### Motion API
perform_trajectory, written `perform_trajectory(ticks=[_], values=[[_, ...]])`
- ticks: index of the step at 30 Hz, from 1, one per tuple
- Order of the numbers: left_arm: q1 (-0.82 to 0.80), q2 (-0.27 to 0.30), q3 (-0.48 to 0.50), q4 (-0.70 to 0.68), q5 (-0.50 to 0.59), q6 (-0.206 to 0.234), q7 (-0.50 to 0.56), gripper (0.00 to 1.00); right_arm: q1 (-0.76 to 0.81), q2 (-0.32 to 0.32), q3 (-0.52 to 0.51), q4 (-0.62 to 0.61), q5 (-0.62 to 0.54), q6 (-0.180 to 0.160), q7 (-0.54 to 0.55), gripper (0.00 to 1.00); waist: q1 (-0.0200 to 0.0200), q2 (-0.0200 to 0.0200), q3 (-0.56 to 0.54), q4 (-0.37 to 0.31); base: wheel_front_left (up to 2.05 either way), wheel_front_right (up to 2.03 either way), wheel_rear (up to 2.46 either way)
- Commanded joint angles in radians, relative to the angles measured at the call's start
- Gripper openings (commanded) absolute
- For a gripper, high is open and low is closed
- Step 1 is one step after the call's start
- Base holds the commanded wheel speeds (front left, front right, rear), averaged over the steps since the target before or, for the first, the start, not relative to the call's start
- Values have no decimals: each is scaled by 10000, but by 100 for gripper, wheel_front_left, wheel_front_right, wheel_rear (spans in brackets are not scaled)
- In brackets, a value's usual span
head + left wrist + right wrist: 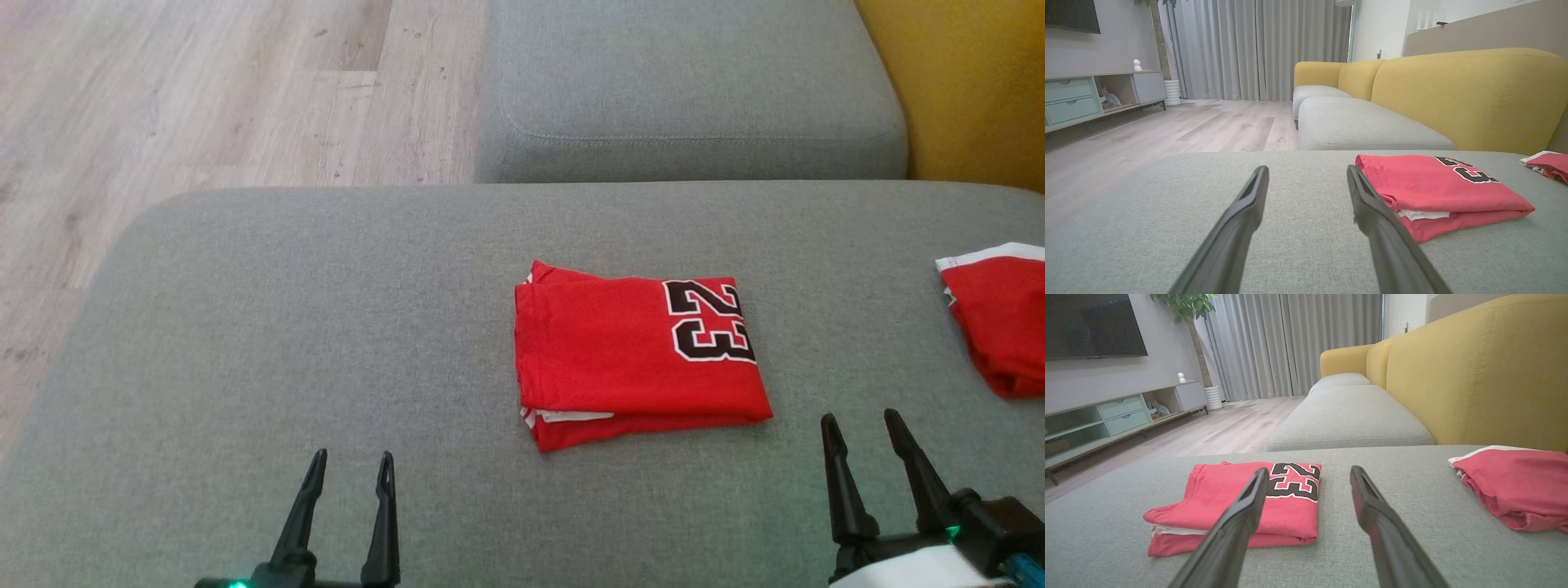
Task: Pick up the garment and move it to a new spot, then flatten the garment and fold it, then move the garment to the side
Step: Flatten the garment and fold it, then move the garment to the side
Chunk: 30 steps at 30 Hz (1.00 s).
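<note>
A red garment point(637, 355) with a black "23" lies folded into a neat rectangle in the middle of the grey cushion point(286, 327); it also shows in the left wrist view point(1437, 192) and the right wrist view point(1241, 502). My left gripper point(349, 467) hovers open at the lower left, apart from the garment, nothing between its fingers point(1245, 212). My right gripper point(861, 425) stands open at the lower right, just off the garment's near right corner, holding nothing.
A second red garment point(1000, 318) with white trim lies crumpled at the cushion's right edge point(1515, 486). Another grey seat cushion point(686, 90) lies beyond, with the yellow sofa back point(971, 82) to the right. Wood floor point(204, 90) runs off to the left.
</note>
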Motion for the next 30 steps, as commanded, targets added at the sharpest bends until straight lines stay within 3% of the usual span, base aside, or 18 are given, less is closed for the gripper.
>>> perform_trajectory(ticks=[1,30], values=[[-305,-47,383,-254,66,-27,-53,100,-238,-97,170,-272,-105,65,-108,100,1,0,-40,2,0,0,0],[-321,-47,450,-586,-250,-97,-53,100,-363,-160,347,-41,-195,65,-108,100,1,0,343,101,0,0,0]])
